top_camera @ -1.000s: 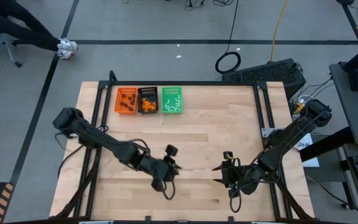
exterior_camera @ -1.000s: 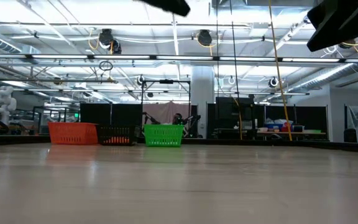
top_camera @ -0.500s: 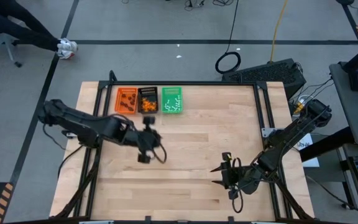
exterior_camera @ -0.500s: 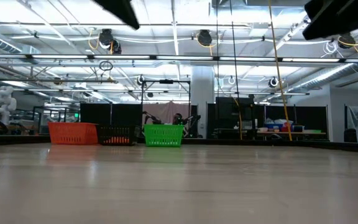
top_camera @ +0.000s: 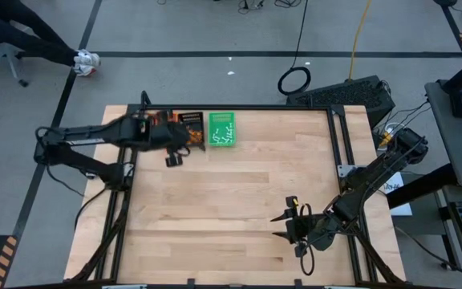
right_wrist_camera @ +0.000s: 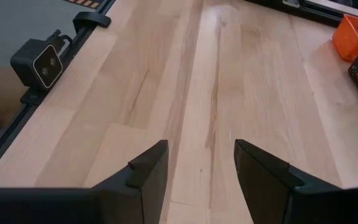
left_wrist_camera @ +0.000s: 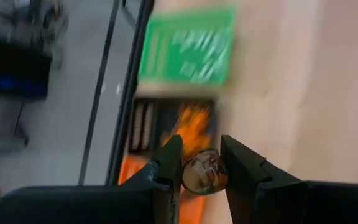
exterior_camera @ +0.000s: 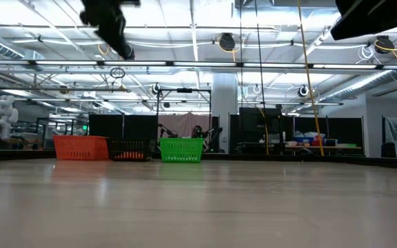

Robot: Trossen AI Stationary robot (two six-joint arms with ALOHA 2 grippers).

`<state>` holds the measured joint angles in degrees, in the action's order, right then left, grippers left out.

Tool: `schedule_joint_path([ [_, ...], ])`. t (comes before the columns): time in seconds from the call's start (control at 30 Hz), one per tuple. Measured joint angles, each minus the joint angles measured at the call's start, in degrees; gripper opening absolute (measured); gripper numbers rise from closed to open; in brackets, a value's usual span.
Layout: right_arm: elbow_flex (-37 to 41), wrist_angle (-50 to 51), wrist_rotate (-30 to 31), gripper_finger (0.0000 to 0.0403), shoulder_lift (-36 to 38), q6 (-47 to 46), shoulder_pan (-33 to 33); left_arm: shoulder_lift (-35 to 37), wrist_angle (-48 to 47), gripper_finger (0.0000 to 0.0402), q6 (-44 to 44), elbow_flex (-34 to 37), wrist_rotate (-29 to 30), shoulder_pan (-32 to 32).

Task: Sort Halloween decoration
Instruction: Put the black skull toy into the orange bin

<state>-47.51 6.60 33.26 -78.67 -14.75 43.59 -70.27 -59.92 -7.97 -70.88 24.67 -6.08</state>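
Note:
My left gripper (top_camera: 181,140) hangs above the trays at the table's far left, shut on a small glossy brown blob (left_wrist_camera: 204,173), one piece of Halloween decoration. Below it stand the orange tray (left_wrist_camera: 135,177) with brown blobs, the black tray (left_wrist_camera: 185,127) with orange blobs, and the green tray (top_camera: 221,130) with white sticks. In the high view my left arm hides part of the orange tray. My right gripper (top_camera: 283,227) waits open above the near right of the table, with nothing between its fingers (right_wrist_camera: 145,177). My left gripper pinches the brown blob's two sides (left_wrist_camera: 194,177) between its two fingers. The fingers slant down from the table's left side. The blob is lifted clear, high above the black tray.
The three trays stand side by side along the table's far edge (exterior_camera: 126,149). Bare wooden tabletop (top_camera: 279,177) stretches from them to the near edge. Black frame rails (top_camera: 339,136) run along the table's sides, and a small camera (right_wrist_camera: 42,65) sits at the table's edge.
My left gripper has swung from the near middle of the table toward the far left, rising and turning as it went. It now hangs over the trays, still shut on the brown blob. My right arm has kept still.

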Motion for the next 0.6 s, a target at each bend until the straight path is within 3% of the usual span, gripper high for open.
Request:
schedule_joint_path([
  [0.1, 0.0, -0.1, -0.02, 0.0169, 0.0, 0.27, 0.0, 0.82, -0.12, 0.0079, -3.64, 3.97, -1.82, -7.5],
  [0.3, 0.0, 1.46, -0.35, 0.0169, 0.0, -1.81, 0.0, 1.0, 5.02, 0.0079, -9.2, 11.88, -11.15, -20.93],
  [0.6, 0.0, 6.1, -3.45, 0.0169, 0.0, -7.83, 0.62, 0.43, 13.57, 0.008, -12.31, 21.05, -11.03, -31.23],
])
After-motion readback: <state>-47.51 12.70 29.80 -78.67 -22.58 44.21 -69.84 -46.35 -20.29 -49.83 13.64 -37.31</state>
